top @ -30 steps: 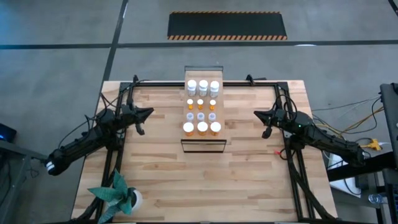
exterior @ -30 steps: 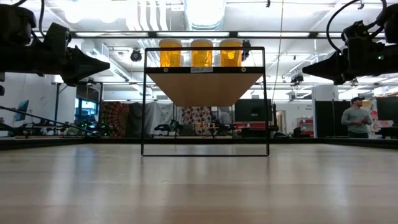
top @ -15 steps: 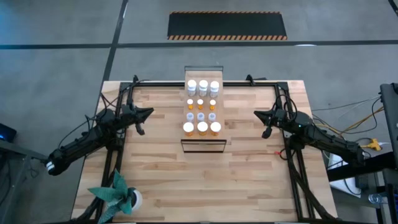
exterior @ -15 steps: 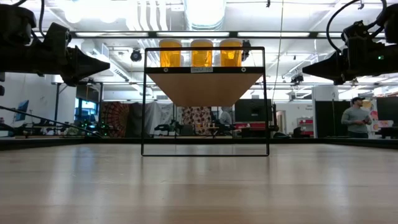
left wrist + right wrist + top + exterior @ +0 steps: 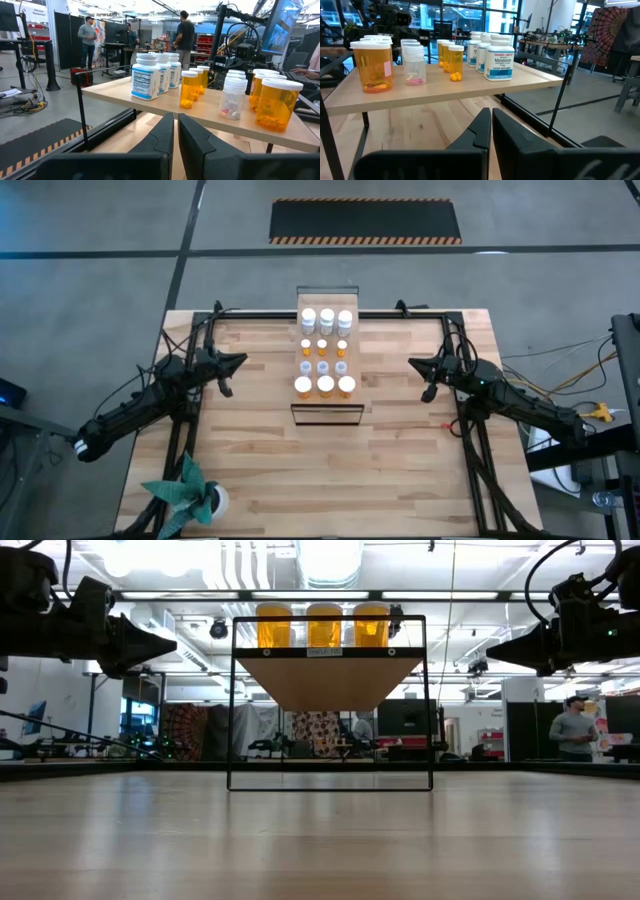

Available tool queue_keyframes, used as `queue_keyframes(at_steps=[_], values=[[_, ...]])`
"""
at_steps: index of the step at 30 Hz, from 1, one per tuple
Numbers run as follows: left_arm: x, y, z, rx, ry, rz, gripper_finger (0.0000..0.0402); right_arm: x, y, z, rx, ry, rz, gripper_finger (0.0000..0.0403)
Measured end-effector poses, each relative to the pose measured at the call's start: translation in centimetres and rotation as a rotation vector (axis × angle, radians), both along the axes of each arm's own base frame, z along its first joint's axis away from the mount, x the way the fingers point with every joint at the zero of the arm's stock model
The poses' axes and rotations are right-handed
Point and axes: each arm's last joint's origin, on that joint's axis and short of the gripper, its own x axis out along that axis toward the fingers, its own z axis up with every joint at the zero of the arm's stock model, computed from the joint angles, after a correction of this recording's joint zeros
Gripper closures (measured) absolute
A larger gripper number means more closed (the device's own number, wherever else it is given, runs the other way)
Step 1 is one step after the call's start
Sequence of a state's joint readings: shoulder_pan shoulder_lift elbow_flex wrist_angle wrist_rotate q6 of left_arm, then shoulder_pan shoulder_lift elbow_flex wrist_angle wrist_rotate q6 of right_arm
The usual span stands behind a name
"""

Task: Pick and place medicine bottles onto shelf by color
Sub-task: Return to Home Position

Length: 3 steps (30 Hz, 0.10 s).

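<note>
The shelf (image 5: pixel 326 356) stands mid-table on its dark metal frame, a pale wood board raised above the tabletop. On it stand several medicine bottles in rows: white ones (image 5: pixel 326 317) at the far end, small orange (image 5: pixel 323 344) and clear ones (image 5: pixel 323 366) in the middle, large orange ones (image 5: pixel 325 386) at the near end. My left gripper (image 5: pixel 238 362) hovers left of the shelf, shut and holding nothing. My right gripper (image 5: pixel 413 364) hovers right of it, shut too. Both wrist views show the bottles standing upright on the board (image 5: pixel 210 112) (image 5: pixel 445 90).
A white pot with a green plant (image 5: pixel 200 498) sits at the table's near left corner. Black arm frames (image 5: pixel 185 430) (image 5: pixel 470 435) run along both table sides. People (image 5: pixel 572 730) stand in the room beyond. Bare tabletop (image 5: pixel 326 470) lies near of the shelf.
</note>
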<state>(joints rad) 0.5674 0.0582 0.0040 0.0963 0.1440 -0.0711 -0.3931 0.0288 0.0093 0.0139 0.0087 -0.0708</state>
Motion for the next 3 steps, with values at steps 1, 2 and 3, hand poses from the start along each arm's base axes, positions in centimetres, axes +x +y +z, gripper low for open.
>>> queue_keyframes(at_steps=[1, 2, 3], values=[[0.0, 0.0, 0.0, 0.0, 0.0, 0.0, 0.0394, 0.0, 0.0, 0.0, 0.0, 0.0, 0.0, 0.0394], [0.0, 0.0, 0.0, 0.0, 0.0, 0.0, 0.0394, 0.0, 0.0, 0.0, 0.0, 0.0, 0.0, 0.0394], [0.0, 0.0, 0.0, 0.0, 0.0, 0.0, 0.0394, 0.0, 0.0, 0.0, 0.0, 0.0, 0.0, 0.0394]])
